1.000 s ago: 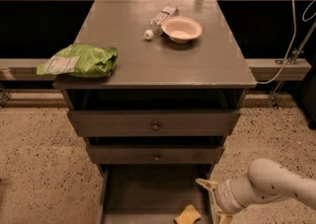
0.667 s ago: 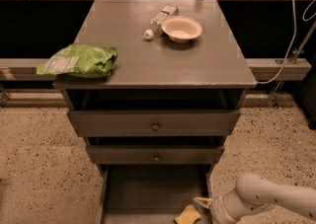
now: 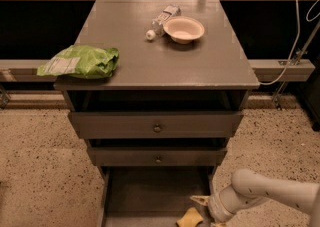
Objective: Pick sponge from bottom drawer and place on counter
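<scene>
Nearest, at the bottom right, the gripper [image 3: 205,212] is reaching over the right front corner of the bottom drawer [image 3: 150,191]. It is sitting a little lower and further left than a second ago. Its fingers [image 3: 200,200] are standing apart and clamping nothing. The lower one is running off the bottom edge, so the width of the gap is hard to judge.

The sponge [image 3: 190,217] is lying on the drawer floor just below the upper finger, close beside it. Whether it is touching is unclear. It is lying in the same spot as before. The drawer is standing pulled out, as it was.

Above it, the two drawer fronts [image 3: 156,125] are sitting closed, unchanged.

Further back, on the tabletop [image 3: 150,71], a green bag [image 3: 80,61] is lying at the near left edge. A pale bowl [image 3: 183,29] is standing toward the far right. Just left of the bowl, a clear bottle [image 3: 162,18] is lying on its side, its white cap pointing nearer. None of these is showing any shift from the earlier views.
</scene>
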Controlling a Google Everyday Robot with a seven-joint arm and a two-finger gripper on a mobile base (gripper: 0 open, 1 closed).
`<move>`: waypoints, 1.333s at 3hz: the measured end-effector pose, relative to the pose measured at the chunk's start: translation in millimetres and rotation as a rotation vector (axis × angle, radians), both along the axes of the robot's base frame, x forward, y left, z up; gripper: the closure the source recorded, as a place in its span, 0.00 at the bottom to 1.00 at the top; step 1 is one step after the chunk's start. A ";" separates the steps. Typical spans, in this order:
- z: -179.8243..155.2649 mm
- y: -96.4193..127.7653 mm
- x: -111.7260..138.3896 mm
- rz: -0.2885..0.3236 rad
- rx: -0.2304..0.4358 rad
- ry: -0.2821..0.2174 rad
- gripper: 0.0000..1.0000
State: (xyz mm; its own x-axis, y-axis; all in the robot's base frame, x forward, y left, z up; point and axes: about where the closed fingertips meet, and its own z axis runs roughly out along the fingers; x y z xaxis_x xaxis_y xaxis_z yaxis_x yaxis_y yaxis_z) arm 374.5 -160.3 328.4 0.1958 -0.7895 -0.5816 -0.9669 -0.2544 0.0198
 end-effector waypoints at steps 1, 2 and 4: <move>-39.7 13.3 27.3 0.048 0.035 -0.008 0.00; -83.2 2.1 45.3 0.018 0.043 -0.018 0.00; -153.5 -2.7 61.8 0.006 0.042 -0.088 0.00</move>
